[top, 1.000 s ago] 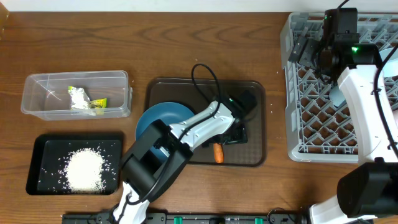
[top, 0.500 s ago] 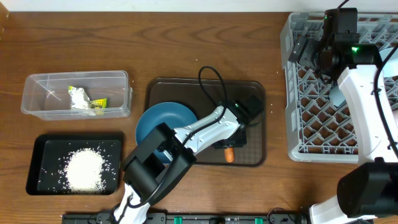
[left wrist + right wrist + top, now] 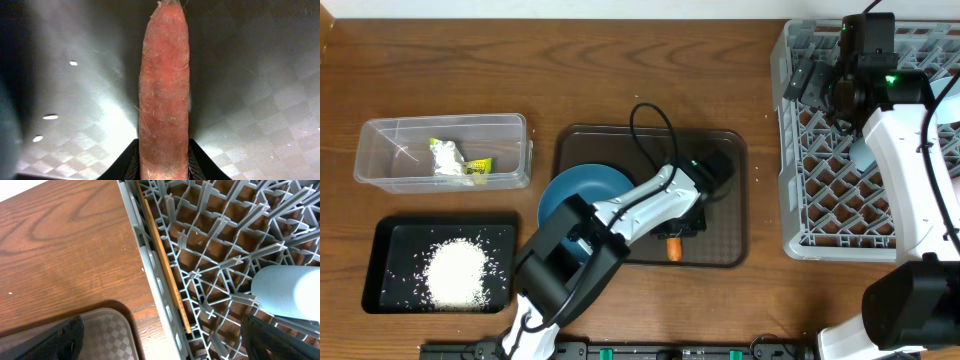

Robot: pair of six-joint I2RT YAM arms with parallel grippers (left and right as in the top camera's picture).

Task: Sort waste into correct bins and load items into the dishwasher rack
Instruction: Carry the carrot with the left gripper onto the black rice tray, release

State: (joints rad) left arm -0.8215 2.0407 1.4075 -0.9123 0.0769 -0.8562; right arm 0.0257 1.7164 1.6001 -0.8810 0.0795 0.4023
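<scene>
My left gripper (image 3: 682,232) (image 3: 164,167) is shut on the small orange carrot (image 3: 672,248) (image 3: 164,90), one black finger pressed against each side of it. The carrot points away from the wrist, just over the brown serving tray (image 3: 725,150). A blue bowl (image 3: 575,190) sits on that tray's left part. The grey dishwasher rack (image 3: 800,235) (image 3: 220,235) fills the right side. My right gripper (image 3: 807,85) (image 3: 165,347) hangs wide open over the rack's left edge, holding nothing. A wooden chopstick (image 3: 162,265) lies along that edge, with a pale blue bowl (image 3: 290,292) further inside.
At the left, a clear plastic tub (image 3: 380,135) holds the crumpled yellow-green wrapper (image 3: 455,160). In front of it, a black tray (image 3: 390,240) holds the heap of white rice (image 3: 455,272). Bare wooden table lies between the tubs and the brown tray.
The left jaws have closed on the carrot. The gripper and carrot swung right, then came back left, to about where the carrot first lay. The right arm has not moved.
</scene>
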